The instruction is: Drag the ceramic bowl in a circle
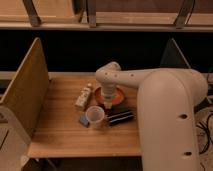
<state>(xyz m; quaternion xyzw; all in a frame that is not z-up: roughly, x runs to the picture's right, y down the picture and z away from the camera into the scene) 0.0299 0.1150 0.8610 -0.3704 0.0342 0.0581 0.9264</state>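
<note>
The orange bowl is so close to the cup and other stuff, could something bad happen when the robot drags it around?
Maybe. The tool is shut and grips the ceramic bowl's front rim.
1. The clear cup stands just in front of the bowl, so a wide circle might knock it over.
2. The black cylinder and the small bottle lie close by and might get pushed.
</note>
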